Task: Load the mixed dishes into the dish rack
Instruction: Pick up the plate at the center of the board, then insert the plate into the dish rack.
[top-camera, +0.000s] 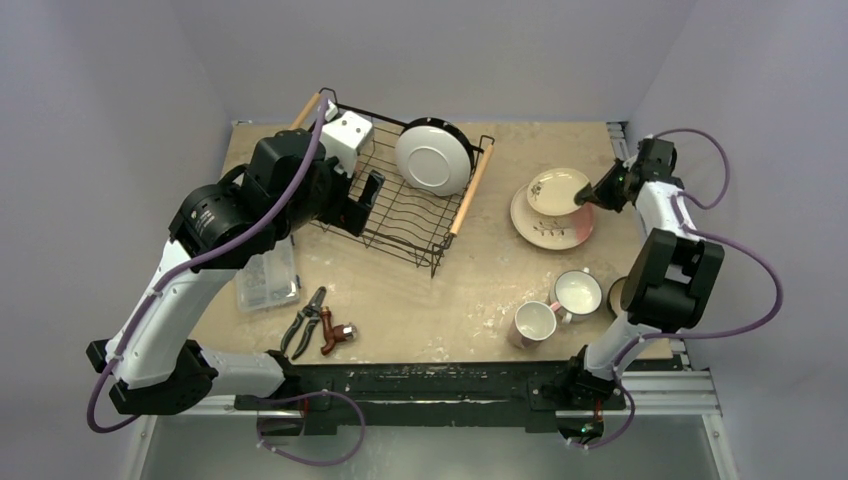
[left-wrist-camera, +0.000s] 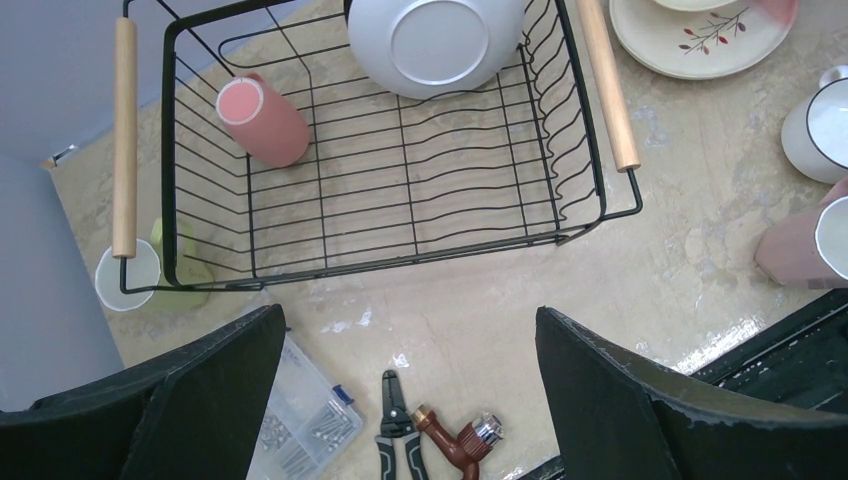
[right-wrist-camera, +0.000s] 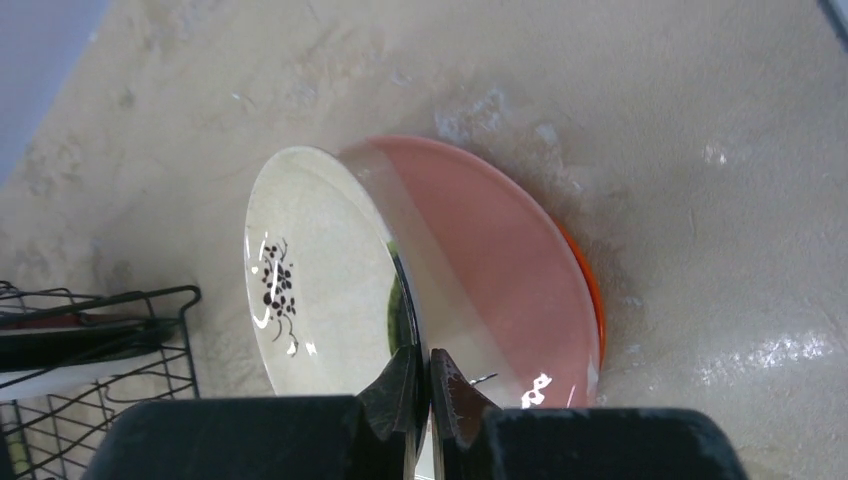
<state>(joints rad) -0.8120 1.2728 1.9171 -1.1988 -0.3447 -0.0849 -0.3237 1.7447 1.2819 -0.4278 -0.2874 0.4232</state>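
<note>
The black wire dish rack (top-camera: 405, 215) with wooden handles stands at the back centre. A white dark-rimmed dish (top-camera: 432, 156) leans in it, and a pink mug (left-wrist-camera: 262, 120) lies inside. A yellow-green mug (left-wrist-camera: 165, 265) stands just outside its corner. My left gripper (left-wrist-camera: 410, 400) is open and empty, high above the rack (left-wrist-camera: 400, 190). My right gripper (right-wrist-camera: 422, 375) is shut on the rim of a small cream flowered plate (right-wrist-camera: 320, 270), tilted up off a larger cream plate with a pink side (right-wrist-camera: 500, 270). It also shows in the top view (top-camera: 592, 194).
A white mug (top-camera: 577, 293) and a pink mug (top-camera: 533, 323) stand at the front right, with a dark bowl (top-camera: 616, 293) partly behind my right arm. A clear parts box (top-camera: 268, 282), pliers (top-camera: 305, 320) and a red-handled tool (top-camera: 338, 335) lie front left.
</note>
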